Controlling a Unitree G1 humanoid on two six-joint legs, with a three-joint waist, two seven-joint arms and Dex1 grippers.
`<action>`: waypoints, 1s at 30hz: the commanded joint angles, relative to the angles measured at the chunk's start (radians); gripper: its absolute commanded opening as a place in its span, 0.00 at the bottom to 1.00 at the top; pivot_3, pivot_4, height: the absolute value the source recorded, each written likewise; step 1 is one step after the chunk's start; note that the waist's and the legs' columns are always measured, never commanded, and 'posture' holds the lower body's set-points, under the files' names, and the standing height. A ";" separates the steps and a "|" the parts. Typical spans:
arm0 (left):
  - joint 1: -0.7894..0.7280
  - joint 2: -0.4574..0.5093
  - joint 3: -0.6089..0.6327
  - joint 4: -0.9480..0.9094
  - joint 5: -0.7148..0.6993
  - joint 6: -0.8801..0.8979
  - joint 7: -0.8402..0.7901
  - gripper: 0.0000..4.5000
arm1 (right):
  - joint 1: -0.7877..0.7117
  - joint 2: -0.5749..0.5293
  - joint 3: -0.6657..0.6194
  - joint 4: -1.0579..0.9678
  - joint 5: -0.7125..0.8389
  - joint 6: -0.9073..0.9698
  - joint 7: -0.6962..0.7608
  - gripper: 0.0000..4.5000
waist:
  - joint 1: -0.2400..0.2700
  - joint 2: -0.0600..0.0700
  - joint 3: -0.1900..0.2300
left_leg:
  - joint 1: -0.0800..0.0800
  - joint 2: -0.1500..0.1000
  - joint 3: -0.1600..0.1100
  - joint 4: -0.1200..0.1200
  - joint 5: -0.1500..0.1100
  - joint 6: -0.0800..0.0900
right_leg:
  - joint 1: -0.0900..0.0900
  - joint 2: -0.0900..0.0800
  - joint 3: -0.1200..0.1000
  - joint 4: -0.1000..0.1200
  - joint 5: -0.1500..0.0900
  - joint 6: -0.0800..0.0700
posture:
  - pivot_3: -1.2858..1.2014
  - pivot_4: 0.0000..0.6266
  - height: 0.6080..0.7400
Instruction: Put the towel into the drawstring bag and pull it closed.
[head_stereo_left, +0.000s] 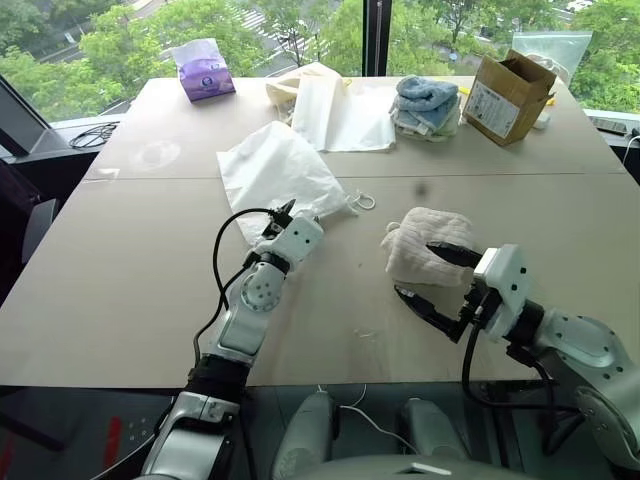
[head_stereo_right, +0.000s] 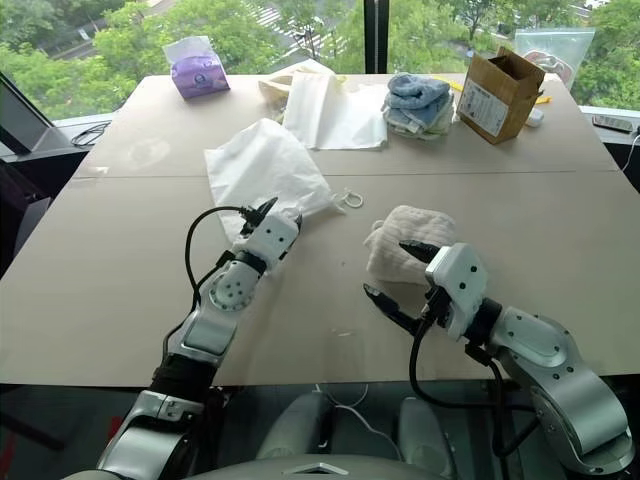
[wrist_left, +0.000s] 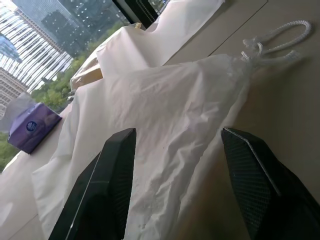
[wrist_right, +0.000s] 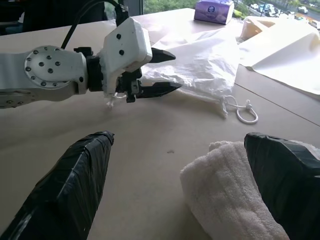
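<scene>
white drawstring bag (head_stereo_left: 277, 172) lies beside towel (head_stereo_left: 424, 243), seemingly apart.

Head eyes: we look from up high, forward and down over the table (head_stereo_left: 120, 290), toward the windows.
Left wrist: we sit low and very near the bag (wrist_left: 165, 125), looking along the table.
Right wrist: we sit near the towel (wrist_right: 225, 200), facing across the table.
Shared: both wrist views see the bag; the eyes see everything.
</scene>
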 joint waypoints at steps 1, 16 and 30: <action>-0.032 0.002 -0.015 0.039 0.014 -0.008 0.004 0.62 | 0.000 0.002 -0.006 -0.036 -0.006 -0.024 -0.003 1.00 | -0.002 0.000 0.000 | 0.000 0.000 0.000 0.000 0.000 0.000 | 0.000 0.000 0.000 0.000 0.000 0.000 | 0.52 0.24 1.00; -0.044 0.022 -0.010 0.067 0.035 -0.020 0.017 0.62 | 0.003 0.002 -0.021 -0.038 -0.020 -0.024 -0.005 1.00 | -0.001 0.000 0.000 | 0.000 0.000 -0.001 0.000 0.000 0.000 | 0.000 0.000 0.000 0.000 0.000 0.000 | 0.52 0.24 1.00; 0.011 0.033 0.050 -0.016 0.053 0.027 0.120 0.62 | -0.002 0.003 -0.016 -0.032 -0.023 -0.028 -0.001 1.00 | -0.002 0.000 0.000 | 0.000 0.000 -0.001 0.000 0.000 0.000 | 0.000 0.000 0.000 0.001 0.000 0.000 | 0.52 0.24 1.00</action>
